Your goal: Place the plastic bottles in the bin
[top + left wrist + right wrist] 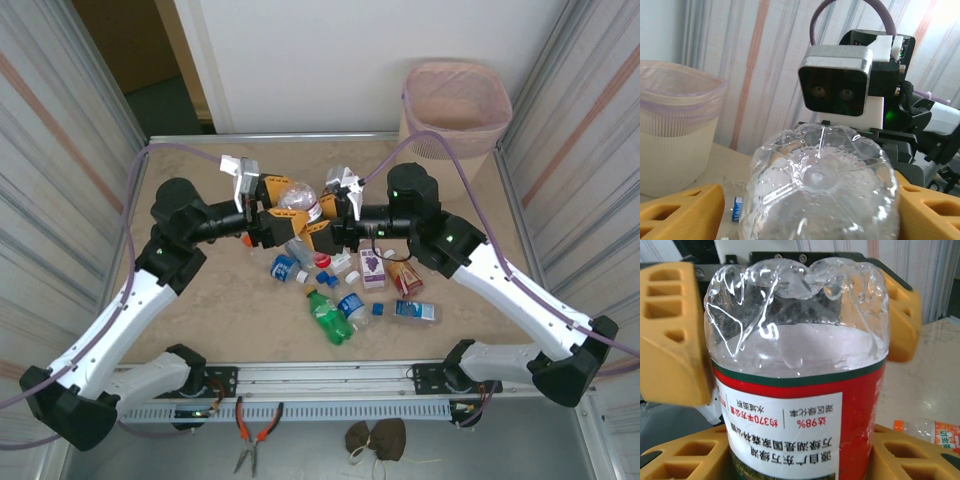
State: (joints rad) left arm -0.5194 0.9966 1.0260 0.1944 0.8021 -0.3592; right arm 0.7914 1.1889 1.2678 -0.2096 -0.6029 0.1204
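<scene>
Orange-fingered left gripper: spread wide either side of the clear base, with a gap at one pad in the left wrist view; judged no firm grip.
Held bottle: clear, red-labelled, lifted off the table between the two grippers at mid-table; long axis roughly along the line joining the wrists, dimpled base toward the left arm, labelled end toward the right arm.
Right gripper: narrowed onto the labelled body, both pads against its sides in the right wrist view; carrying the weight, by the look of it.
Loose bottles: lying flat on the table just nearer than the grippers, a green one among them; well apart from the bin.
Bin: at the far right corner, mouth open upward; beyond and to the right of the held bottle.
Nearer arm: right, plainly; a reach across for the left.
Coming move, as a judgement: away and rightward over the rim, then a tilt so the long axis points down into the bag.
Surface: beige speckled tabletop, flat and matte, not wholly bare along the path to the bin.
Room: striped side walls close on both flanks; purplish cable draped just before the bin, a possible snag.
</scene>
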